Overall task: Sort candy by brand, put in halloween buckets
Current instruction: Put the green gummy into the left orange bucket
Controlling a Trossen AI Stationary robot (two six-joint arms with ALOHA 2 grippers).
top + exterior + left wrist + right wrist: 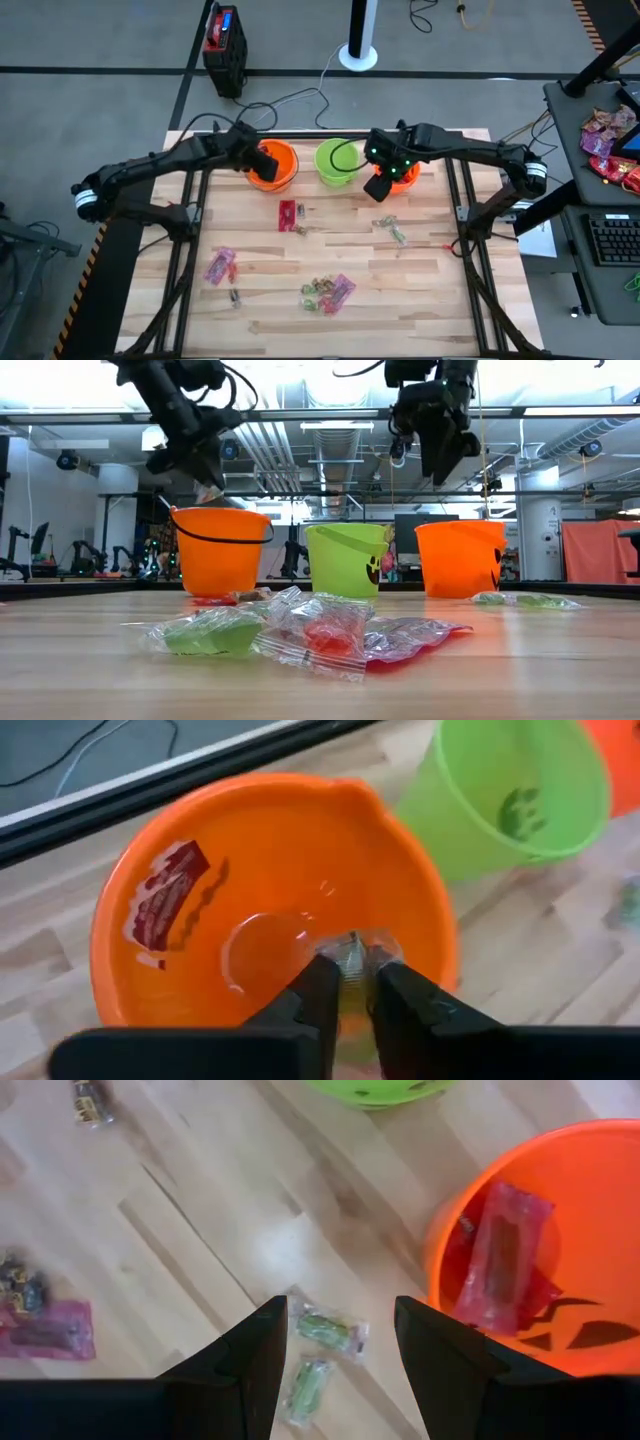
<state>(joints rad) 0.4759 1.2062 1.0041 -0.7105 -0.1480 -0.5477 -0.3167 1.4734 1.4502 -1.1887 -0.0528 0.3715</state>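
Observation:
Three buckets stand in a row at the table's far side: a left orange bucket [275,165], a lime green bucket [337,160] and a right orange bucket [403,176]. My left gripper [350,982] is above the left orange bucket [270,890] and is shut on a small candy; a red packet [165,895] lies inside this bucket. My right gripper [335,1345] is open and empty. It hangs over the table just on the near side of the right orange bucket [560,1230], which holds pink packets [500,1260]. More candy lies on the table: a red packet [288,215], a pink packet [220,265] and a mixed heap [330,292]. My left gripper pinches a small clear-wrapped candy [350,952] between its two fingertips, coming from above and pointing down. The candy is lifted clear and sticks out below the fingertips [208,492], above the opening of the left orange bucket.
Two green-wrapped sweets [325,1328] lie on the wood right below my right gripper; they also show as green pieces [390,228]. A tiny brown piece [235,297] lies near the pink packet. The near edge of the table has bare wood. A keyboard desk stands off to the right.

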